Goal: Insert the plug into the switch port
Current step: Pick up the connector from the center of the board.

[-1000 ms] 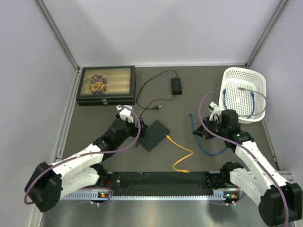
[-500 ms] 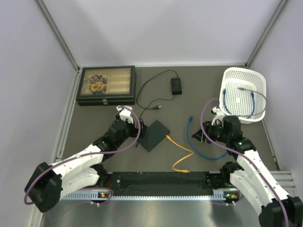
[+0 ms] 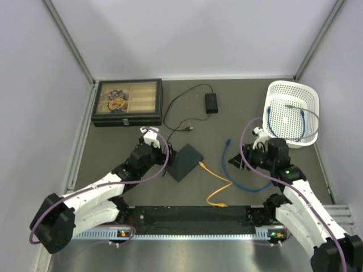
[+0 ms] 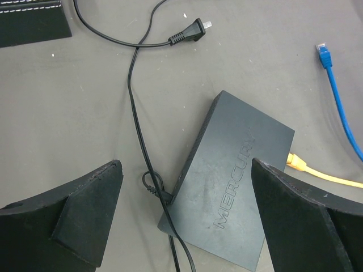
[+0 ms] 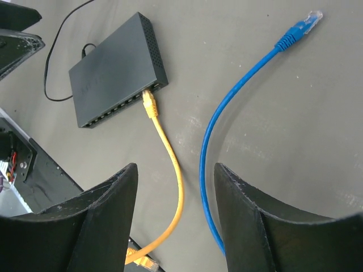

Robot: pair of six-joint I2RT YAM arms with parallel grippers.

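Observation:
The dark grey switch (image 3: pixel 184 161) (image 4: pixel 238 181) (image 5: pixel 116 71) lies flat on the table. A yellow cable (image 3: pixel 218 182) (image 5: pixel 170 153) has its plug (image 5: pixel 149 103) seated in a switch port on the edge facing right. A blue cable (image 3: pixel 244 182) (image 5: pixel 212 141) lies loose, its plug (image 3: pixel 228 140) (image 5: pixel 300 28) free on the table, well apart from the switch. My right gripper (image 3: pixel 238 161) (image 5: pixel 176 192) hovers open above both cables, holding nothing. My left gripper (image 3: pixel 164 156) (image 4: pixel 186 164) is wide open over the switch's left edge, where a thin black lead (image 4: pixel 139 141) is plugged in.
A black compartment case (image 3: pixel 127 102) stands at the back left. A small power brick (image 3: pixel 211 102) and its lead's mains plug (image 4: pixel 190 33) lie behind the switch. A white basket (image 3: pixel 292 113) with another blue cable is at the back right. A black rail (image 3: pixel 187 218) runs along the near edge.
My right gripper has opened and let go of the blue cable. The blue cable has settled on the table. The left arm has stayed still.

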